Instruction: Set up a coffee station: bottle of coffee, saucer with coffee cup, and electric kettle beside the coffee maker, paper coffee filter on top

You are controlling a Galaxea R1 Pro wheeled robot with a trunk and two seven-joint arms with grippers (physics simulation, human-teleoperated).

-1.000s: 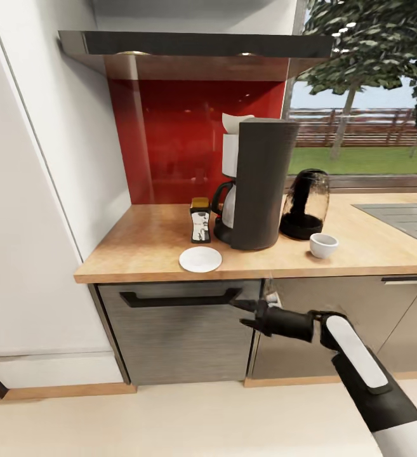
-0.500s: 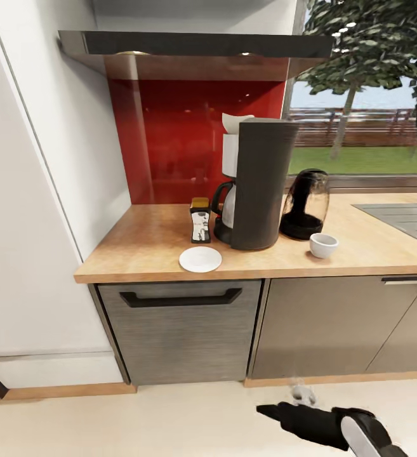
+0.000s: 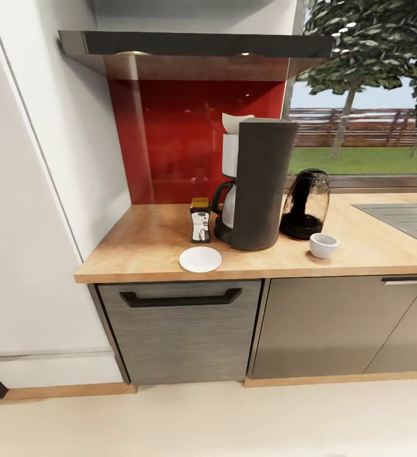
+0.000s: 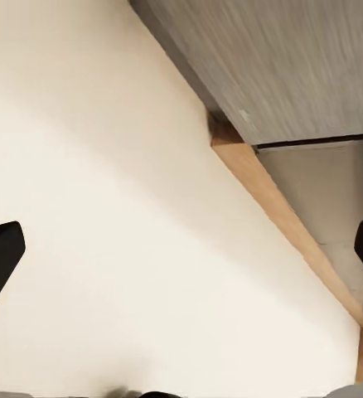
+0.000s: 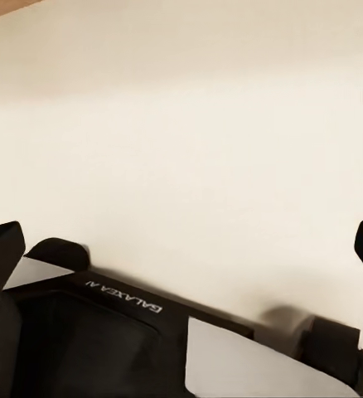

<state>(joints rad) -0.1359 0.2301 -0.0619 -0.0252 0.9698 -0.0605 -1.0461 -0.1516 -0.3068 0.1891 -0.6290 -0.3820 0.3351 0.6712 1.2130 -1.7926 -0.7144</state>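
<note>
On the kitchen countertop [image 3: 145, 244], going from left to right, the bottle of coffee [image 3: 200, 221] stands upright with its tan cap uppermost and its label facing the front edge, just beside the coffee maker [image 3: 257, 184]. The saucer [image 3: 200, 259] lies flat in front of the bottle, close to the worktop's front edge and bare on top. The coffee maker rises upright as the tallest thing there, its glass carafe turned toward the bottle, with the paper coffee filter [image 3: 235, 120] showing white at its top. The electric kettle [image 3: 306, 204] stands upright just beside the coffee maker on its other side. The coffee cup [image 3: 323, 245] sits upright, mouth up, directly on the wood in front of the kettle and well apart from the saucer, the coffee maker's base between them. A sink [image 3: 406, 219] is set into the worktop further right. The kitchen shelf [image 3: 195, 46] runs above, over the red backsplash [image 3: 183, 139].

The left gripper [image 4: 181, 249] hangs over pale floor [image 4: 107, 207] near the cabinet front [image 4: 273, 58] and wooden plinth [image 4: 273, 199], its fingers spread wide apart and holding nothing. The right gripper [image 5: 181, 249] is likewise spread wide over the floor, above part of the robot's own body [image 5: 123, 340], holding nothing.
</note>
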